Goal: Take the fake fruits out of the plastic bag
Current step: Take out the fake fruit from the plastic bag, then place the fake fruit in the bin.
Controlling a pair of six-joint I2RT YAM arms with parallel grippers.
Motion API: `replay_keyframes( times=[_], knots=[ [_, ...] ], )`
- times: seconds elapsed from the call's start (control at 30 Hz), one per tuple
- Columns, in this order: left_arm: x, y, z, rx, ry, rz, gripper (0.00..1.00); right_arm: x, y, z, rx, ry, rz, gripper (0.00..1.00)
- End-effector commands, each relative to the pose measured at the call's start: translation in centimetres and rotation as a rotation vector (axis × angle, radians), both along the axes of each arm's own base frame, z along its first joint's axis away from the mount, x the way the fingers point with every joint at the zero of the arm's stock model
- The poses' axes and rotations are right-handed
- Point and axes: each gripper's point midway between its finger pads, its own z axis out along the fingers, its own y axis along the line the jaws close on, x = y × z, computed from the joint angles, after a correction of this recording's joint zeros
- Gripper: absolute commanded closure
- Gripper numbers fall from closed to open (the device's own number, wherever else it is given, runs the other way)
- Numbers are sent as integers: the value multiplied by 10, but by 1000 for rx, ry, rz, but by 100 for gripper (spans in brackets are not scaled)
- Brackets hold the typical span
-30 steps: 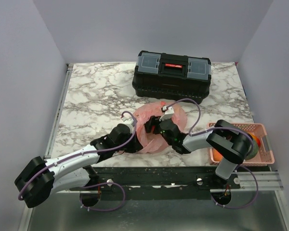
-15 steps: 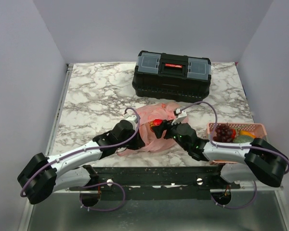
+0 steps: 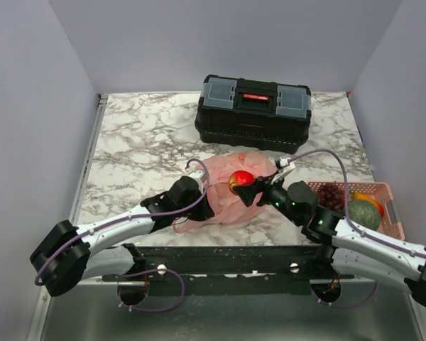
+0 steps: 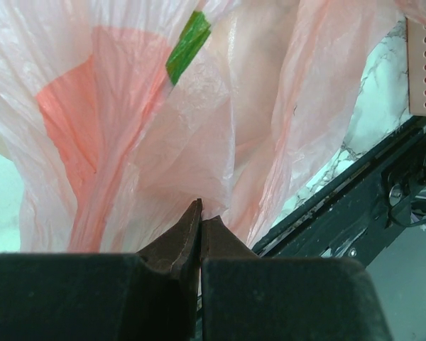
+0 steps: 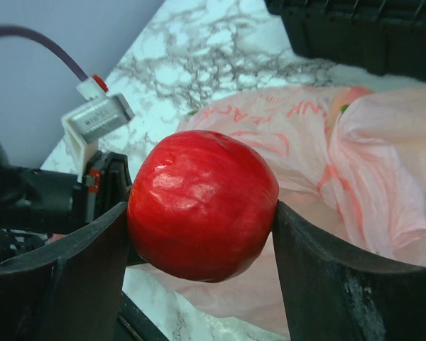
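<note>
Red fruit (image 5: 202, 206) in R fingers (image 5: 334, 284); L wrist cam shows L fingers (image 4: 181, 241) pinching bag (image 4: 128, 128).

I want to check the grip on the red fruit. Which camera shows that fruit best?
Right wrist view: the red fruit fills the frame, clamped in the right claw. The top external view shows it small, over the plastic bag. The left wrist view shows only bag plastic, no fruit.

The jaws are clamping the red round fruit (image 5: 202, 202) between them. Beyond them the pink plastic bag (image 5: 326, 142) is lying crumpled on the marble counter (image 5: 199, 57), black toolbox (image 5: 369, 32) farther off.
</note>
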Motion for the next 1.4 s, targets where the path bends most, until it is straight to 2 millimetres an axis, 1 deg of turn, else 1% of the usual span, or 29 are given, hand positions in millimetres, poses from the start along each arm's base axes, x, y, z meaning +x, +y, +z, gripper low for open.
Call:
replay_keyframes(
  times=[0.0,0.03,0.1,0.13,0.2,0.3,0.47,0.5,0.57,0.63,0.73,0.8,0.87,0.97,1.03,1.17,1.37],
  knots=[
    [7,-8,15,-36,-45,-13,100,3,-34,31,-7,-54,-120,99],
    [7,-8,16,-33,-46,-12,100,4,-42,38,4,-67,-149,99],
    [6,-8,15,-29,-41,-14,100,8,-57,43,6,-73,-229,99],
    [6,-9,16,-34,-40,-16,100,12,-66,43,2,-68,-281,99],
    [6,-10,16,-41,-41,-21,100,18,-82,38,-36,-49,-372,99],
    [8,-12,16,-35,-46,-25,100,24,-98,33,-92,-30,-473,99],
    [9,-16,17,-42,-45,-38,100,34,-122,41,-122,-30,-643,99],
    [9,-17,16,-42,-43,-40,100,35,-131,42,-122,-34,-698,99],
    [9,-17,17,-39,-40,-41,100,35,-155,45,-89,-33,-838,99],
    [9,-16,18,-41,-45,-41,100,33,-171,48,-77,-50,-919,99],
    [9,-16,18,-43,-51,-40,100,32,-185,47,-66,-57,-974,99],
    [9,-17,18,-43,-53,-46,100,36,-194,43,-81,-50,-996,99],
    [10,-18,17,-39,-50,-53,100,45,-198,37,-101,-26,-979,99],
    [10,-21,16,-39,-45,-63,100,60,-210,22,-103,36,-973,99],
    [10,-22,17,-42,-41,-69,100,65,-218,20,-88,60,-983,99],
    [8,-23,18,-50,-40,-70,100,62,-238,22,-49,67,-1094,99],
    [7,-22,17,-56,-37,-68,100,50,-282,22,-81,106,-1370,99]
  ],
)
